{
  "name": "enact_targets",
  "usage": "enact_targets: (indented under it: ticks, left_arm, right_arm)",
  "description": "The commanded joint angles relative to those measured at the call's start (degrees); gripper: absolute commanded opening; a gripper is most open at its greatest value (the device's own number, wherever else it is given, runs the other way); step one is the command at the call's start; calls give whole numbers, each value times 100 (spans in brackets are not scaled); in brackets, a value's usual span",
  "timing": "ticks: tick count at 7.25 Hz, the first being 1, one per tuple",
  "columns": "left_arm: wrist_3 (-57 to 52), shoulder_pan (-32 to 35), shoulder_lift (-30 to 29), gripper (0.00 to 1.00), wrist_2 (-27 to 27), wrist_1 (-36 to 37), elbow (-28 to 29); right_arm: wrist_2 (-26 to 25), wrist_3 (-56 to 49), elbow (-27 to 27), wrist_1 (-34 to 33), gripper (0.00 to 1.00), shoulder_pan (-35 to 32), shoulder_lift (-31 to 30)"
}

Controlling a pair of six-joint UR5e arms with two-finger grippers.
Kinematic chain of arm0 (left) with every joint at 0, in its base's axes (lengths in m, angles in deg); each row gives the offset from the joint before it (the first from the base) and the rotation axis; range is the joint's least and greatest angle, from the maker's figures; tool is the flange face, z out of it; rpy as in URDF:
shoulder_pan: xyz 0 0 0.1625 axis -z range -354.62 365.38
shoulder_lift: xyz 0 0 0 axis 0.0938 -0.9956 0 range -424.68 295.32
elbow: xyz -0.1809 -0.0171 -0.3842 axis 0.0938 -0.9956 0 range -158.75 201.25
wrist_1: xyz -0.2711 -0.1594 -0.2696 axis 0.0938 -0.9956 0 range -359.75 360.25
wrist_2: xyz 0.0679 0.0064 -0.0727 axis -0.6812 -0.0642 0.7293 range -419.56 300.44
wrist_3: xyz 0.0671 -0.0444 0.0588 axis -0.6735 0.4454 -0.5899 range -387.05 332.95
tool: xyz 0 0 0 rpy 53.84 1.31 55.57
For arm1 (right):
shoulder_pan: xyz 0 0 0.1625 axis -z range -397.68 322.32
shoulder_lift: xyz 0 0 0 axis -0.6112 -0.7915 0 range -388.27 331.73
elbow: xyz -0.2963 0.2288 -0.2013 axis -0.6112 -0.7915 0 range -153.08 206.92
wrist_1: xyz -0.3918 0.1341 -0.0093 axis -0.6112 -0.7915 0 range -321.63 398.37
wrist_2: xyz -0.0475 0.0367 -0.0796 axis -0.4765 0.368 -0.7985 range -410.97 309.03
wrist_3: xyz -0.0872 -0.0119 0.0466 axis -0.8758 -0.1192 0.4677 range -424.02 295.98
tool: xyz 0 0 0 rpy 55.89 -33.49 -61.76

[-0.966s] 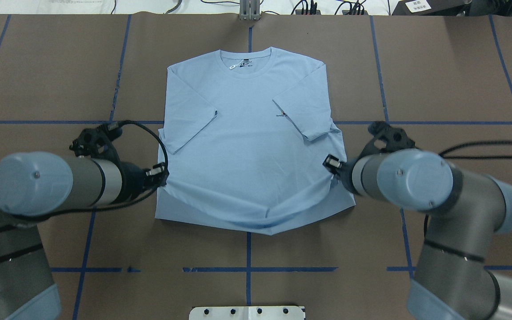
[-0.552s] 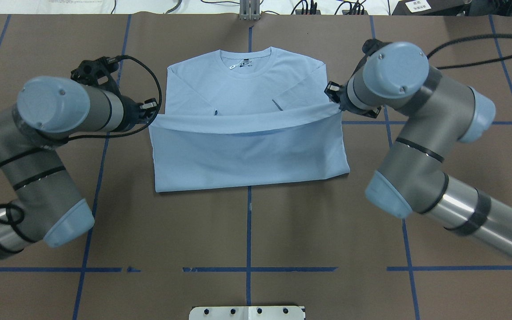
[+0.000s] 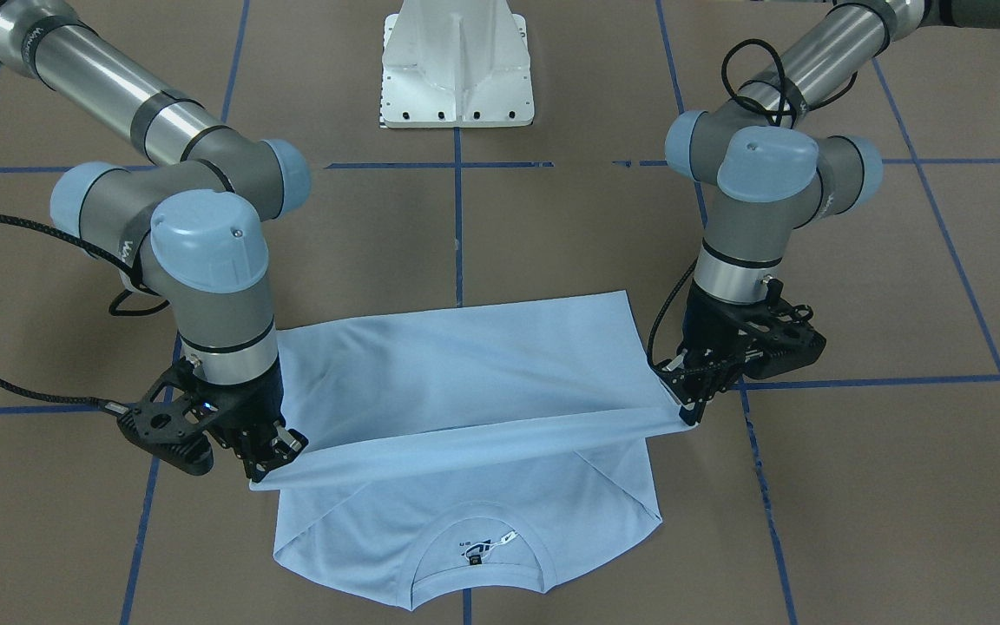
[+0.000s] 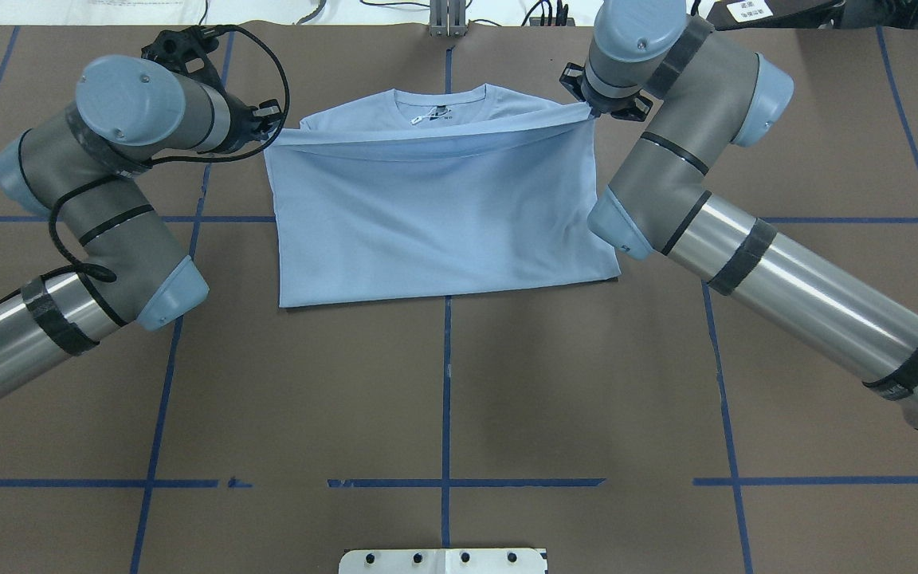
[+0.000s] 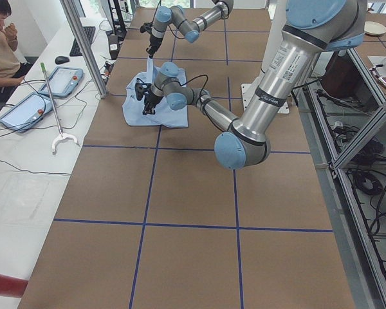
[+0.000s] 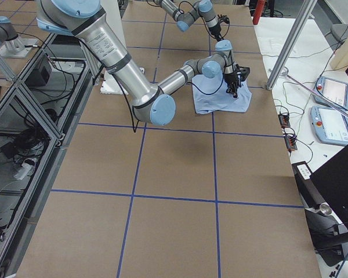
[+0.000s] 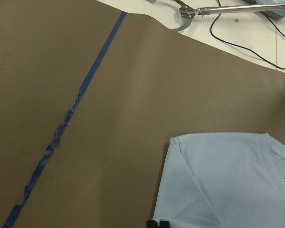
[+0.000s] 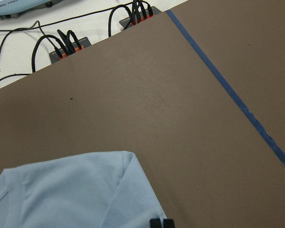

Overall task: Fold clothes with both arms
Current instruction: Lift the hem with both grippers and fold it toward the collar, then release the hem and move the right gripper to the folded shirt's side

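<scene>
The light blue T-shirt (image 4: 443,215) lies on the brown table, its lower half doubled over toward the collar (image 4: 439,108). My left gripper (image 4: 269,134) is shut on one corner of the raised hem, and my right gripper (image 4: 591,112) is shut on the other. The hem hangs taut between them just short of the collar. In the front-facing view the left gripper (image 3: 691,406) and right gripper (image 3: 270,464) hold the hem above the shoulders, with the collar and neck label (image 3: 478,555) showing. Each wrist view shows one shirt shoulder (image 7: 228,180) (image 8: 76,190) below closed fingertips.
The white pedestal base (image 4: 443,560) sits at the near edge. Blue tape lines (image 4: 446,375) grid the table. Cables and plugs (image 8: 71,42) lie past the far edge, with a grabber tool (image 7: 190,12). A person (image 5: 0,38) sits at the side table with tablets.
Both arms have carried the hem from the near side of the shirt up toward the collar. The folded-in sleeves and chest are now covered by the lower half.
</scene>
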Motion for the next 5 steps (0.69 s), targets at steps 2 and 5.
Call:
enact_targets:
  ticks: [2,5]
  left_arm:
    - [-1,21,-447,0,-68,-1179,1320]
    - [42,21,-589,42,-147,-1271,1641]
  right_arm:
    - [-38,-55,-915,493,0,8,277]
    - [-38,-72,-970,608,24,26,286]
